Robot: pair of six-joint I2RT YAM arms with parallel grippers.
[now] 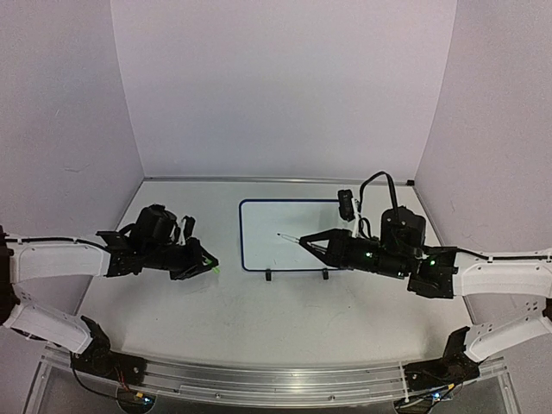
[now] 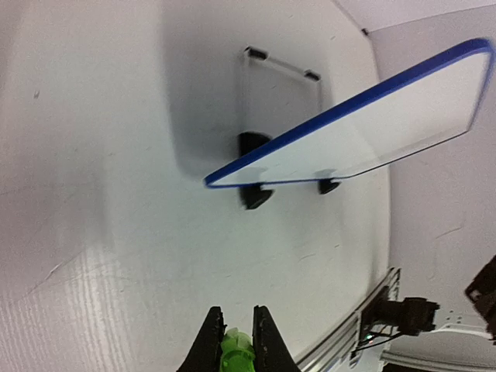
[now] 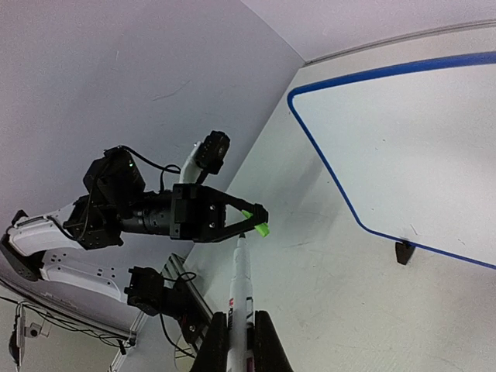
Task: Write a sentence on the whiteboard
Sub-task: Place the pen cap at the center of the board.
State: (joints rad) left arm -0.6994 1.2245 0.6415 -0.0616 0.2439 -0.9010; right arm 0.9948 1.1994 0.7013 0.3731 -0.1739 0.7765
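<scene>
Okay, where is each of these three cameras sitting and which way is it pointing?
Top external: high behind the bases, looking down at the table; left arm and right arm show, flanking the whiteboard.
Left wrist: on the left arm, facing the whiteboard obliquely; left gripper shut on a green cap.
Right wrist: looks leftward across the table; right gripper shut on a marker, left arm beyond.
Shared: all three see the whiteboard.

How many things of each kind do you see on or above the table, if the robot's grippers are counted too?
whiteboard: 1
marker: 1
green cap: 1
grippers: 2, the left gripper shut on the green cap, the right gripper shut on the marker
total: 5
</scene>
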